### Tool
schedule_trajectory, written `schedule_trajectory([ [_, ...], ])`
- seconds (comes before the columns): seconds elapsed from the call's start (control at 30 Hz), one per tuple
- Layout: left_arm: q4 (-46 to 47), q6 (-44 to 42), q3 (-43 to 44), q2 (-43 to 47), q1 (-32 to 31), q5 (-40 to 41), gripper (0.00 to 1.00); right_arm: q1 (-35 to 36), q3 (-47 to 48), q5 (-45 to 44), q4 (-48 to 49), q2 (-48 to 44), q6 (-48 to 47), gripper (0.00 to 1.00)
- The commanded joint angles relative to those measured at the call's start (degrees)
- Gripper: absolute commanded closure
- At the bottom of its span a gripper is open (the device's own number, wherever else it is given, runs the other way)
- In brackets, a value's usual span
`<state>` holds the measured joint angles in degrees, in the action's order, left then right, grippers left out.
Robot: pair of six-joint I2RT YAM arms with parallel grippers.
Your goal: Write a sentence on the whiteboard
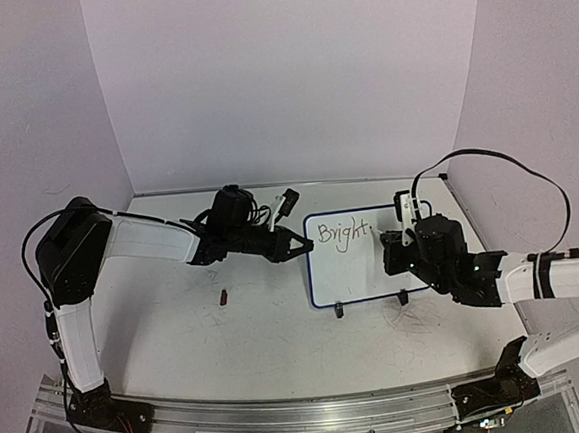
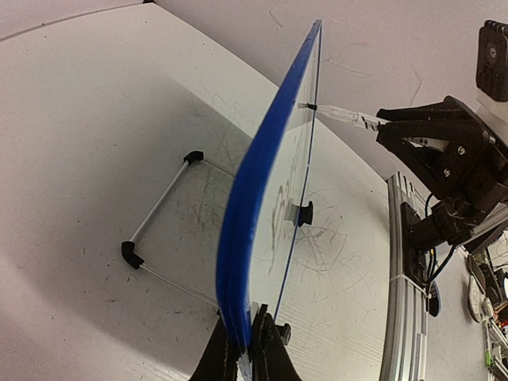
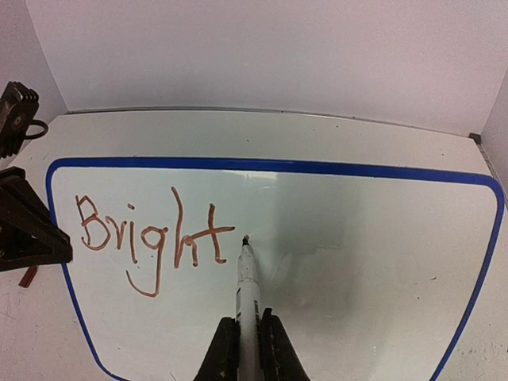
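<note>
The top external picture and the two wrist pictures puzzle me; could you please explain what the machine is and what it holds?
These are two robot arms bolted at the near edge of the table. The top picture looks down from above and behind them; each wrist picture looks along one arm's own fingers. The left gripper clamps the edge of the whiteboard, which stands propped on a wire stand. The right gripper holds a marker, its tip at the board just after the written word "Bright". A small reddish object lies on the table.
</note>
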<state>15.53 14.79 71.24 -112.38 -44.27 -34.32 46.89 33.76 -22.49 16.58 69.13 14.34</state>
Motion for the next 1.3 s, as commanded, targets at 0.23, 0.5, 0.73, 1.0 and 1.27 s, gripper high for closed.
schedule_trajectory([
  [0.23,-6.8,-2.9,-0.1,-1.2,-0.6,6.6,1.0,-0.3,-1.9,1.8,-1.1,-1.4,3.0,1.0],
  [0.5,-6.8,-2.7,-0.1,-1.2,-0.6,6.5,1.0,-0.4,-0.6,1.6,-0.7,-0.6,2.2,1.0],
  [0.73,-6.8,-2.6,0.3,-1.7,-0.6,6.1,1.0,-0.7,0.5,-0.7,1.8,-0.2,1.6,1.0],
  [1.0,-6.8,-2.6,0.5,-1.6,-0.6,6.2,1.0,-1.8,1.5,-1.0,3.2,0.6,0.8,1.0],
  [1.27,-6.8,-2.4,1.0,-2.0,-0.7,6.1,1.0,-2.7,2.0,-1.9,3.6,0.6,0.5,1.0],
])
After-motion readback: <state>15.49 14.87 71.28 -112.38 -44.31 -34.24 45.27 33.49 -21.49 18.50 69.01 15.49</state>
